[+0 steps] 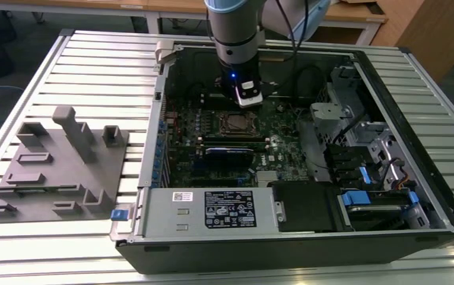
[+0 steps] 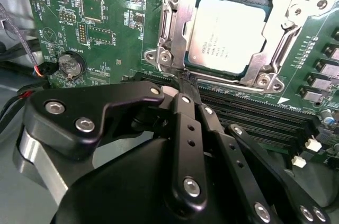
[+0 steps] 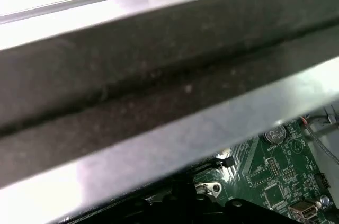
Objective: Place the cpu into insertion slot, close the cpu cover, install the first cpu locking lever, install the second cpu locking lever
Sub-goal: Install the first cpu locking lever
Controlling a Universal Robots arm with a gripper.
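Observation:
The cpu [image 2: 228, 33], a square chip with a pale metal top, lies flat in the insertion slot [image 1: 235, 123] on the green motherboard. The cpu cover [image 2: 177, 17], a silvery frame, lies down around it, and the chip shows through its opening. My gripper [image 2: 186, 87] hangs just off one corner of that frame. Its black fingers [image 2: 183, 128] are shut together, and I see nothing between them. In the exterior view the gripper [image 1: 248, 101] reaches down into the open computer case, just behind the socket.
Long black memory slots [image 2: 254, 118] run beside the socket, under the fingers. A coin battery [image 2: 70, 65] sits on the board. The case wall [image 3: 159, 91] stands close to the wrist. A power supply [image 1: 210, 209] and drive cages [image 1: 369, 154] crowd the case. A grey fixture block [image 1: 56, 166] is at the exterior view's left.

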